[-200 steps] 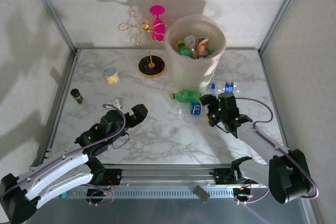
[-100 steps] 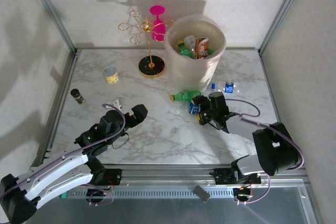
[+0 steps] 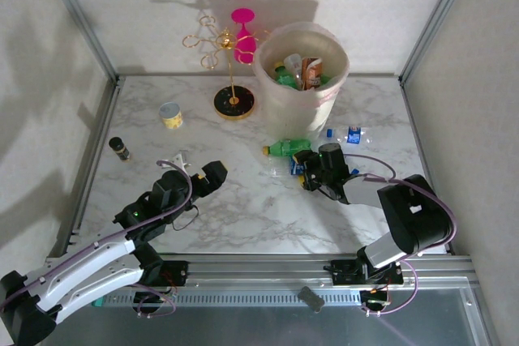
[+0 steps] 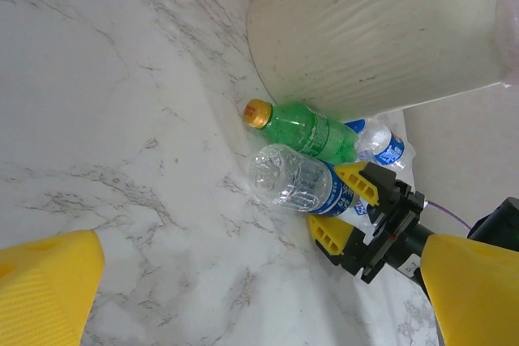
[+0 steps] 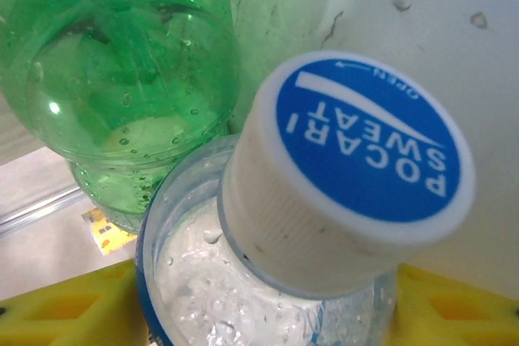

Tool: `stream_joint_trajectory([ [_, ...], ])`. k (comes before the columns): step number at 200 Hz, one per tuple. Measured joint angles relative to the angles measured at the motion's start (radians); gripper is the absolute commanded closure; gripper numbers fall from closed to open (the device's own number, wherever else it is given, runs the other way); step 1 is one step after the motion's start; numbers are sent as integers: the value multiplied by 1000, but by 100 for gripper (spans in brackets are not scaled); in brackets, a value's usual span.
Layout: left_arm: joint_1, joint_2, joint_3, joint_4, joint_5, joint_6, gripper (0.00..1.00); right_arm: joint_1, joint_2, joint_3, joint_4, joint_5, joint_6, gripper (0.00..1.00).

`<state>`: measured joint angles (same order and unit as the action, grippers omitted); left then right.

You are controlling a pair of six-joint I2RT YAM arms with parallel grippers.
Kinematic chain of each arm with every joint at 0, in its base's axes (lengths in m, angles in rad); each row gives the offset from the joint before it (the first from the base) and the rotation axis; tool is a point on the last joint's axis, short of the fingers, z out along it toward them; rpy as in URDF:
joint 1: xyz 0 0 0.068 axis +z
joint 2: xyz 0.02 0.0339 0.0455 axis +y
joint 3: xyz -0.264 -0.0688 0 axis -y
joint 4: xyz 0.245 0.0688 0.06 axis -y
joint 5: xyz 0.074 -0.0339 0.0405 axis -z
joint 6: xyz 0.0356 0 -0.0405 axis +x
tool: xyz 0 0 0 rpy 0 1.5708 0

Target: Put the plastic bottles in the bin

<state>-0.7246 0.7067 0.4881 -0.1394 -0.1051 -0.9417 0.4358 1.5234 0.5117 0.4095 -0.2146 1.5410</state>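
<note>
Left wrist view is showing the right fingers straddling the capped end of a clear bottle. The bottle is lying on the marble surface, touching a green bottle and close under the wall of the bin. Whether those fingers are pressing on it or merely bracketing it, I cannot tell. The left fingers are hanging spread wide with nothing between them, well apart from the bottles. Several bottles are sitting inside the bin. The danger probably lies in the hold. The thin round body may be buckling or squirting out of a pinch taken so near the cap. If it slips, it could be rolling the green bottle away, and a short lift risks it knocking the tall bin wall.
</note>
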Motion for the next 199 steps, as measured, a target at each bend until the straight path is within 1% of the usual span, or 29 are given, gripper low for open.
stream_joint_trajectory([
  [27,0,-11,0,-13,0,3,0,0,-11,-13,12,4,0,44],
  [52,0,-24,3,-19,-3,5,0,0,-68,-31,-35,15,-5,45],
  [99,0,-24,62,-41,-2,54,1,2,-260,-47,-161,50,-37,50],
  [122,0,-15,118,-56,6,92,3,6,-383,-48,-235,76,-68,49],
  [142,-6,-12,168,-65,15,133,4,9,-500,-47,-295,103,-143,49],
  [164,-20,-10,217,-77,28,185,4,15,-599,-7,-378,143,-294,51],
  [199,-26,21,297,-110,43,264,4,17,-647,155,-529,201,-546,52],
])
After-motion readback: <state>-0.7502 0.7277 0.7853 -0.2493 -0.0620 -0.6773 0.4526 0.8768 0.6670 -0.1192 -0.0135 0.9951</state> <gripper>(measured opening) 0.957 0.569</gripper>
